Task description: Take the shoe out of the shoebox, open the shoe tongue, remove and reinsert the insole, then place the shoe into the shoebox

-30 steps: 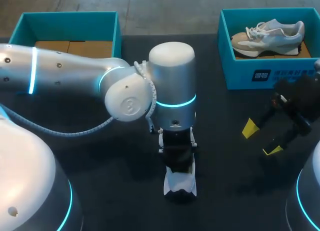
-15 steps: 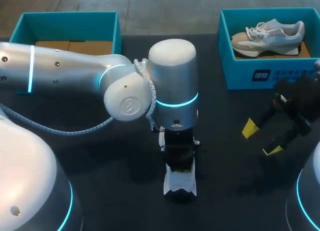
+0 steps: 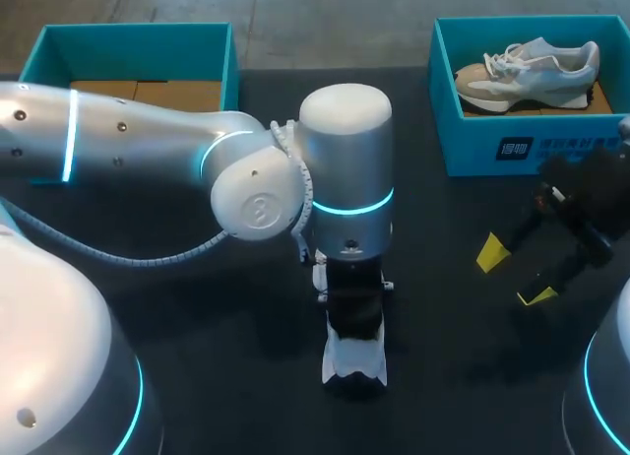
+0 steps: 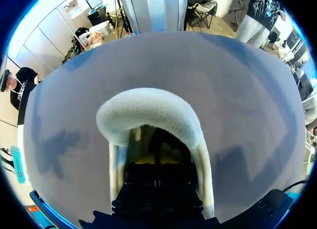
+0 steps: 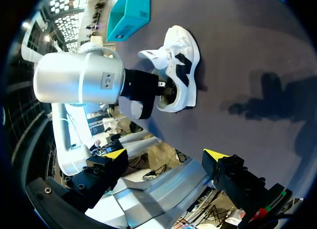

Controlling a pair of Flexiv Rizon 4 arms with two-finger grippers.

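L arm now sits a bit further right than 1 s ago, L jaws in the shoe at mid counter, grip can't tell, prob. insole step underway; R jaws unmoved, wide open, empty.

On the front wall of the teal shoebox at the upper right sits a dark label; its pale characters seem too small to read.
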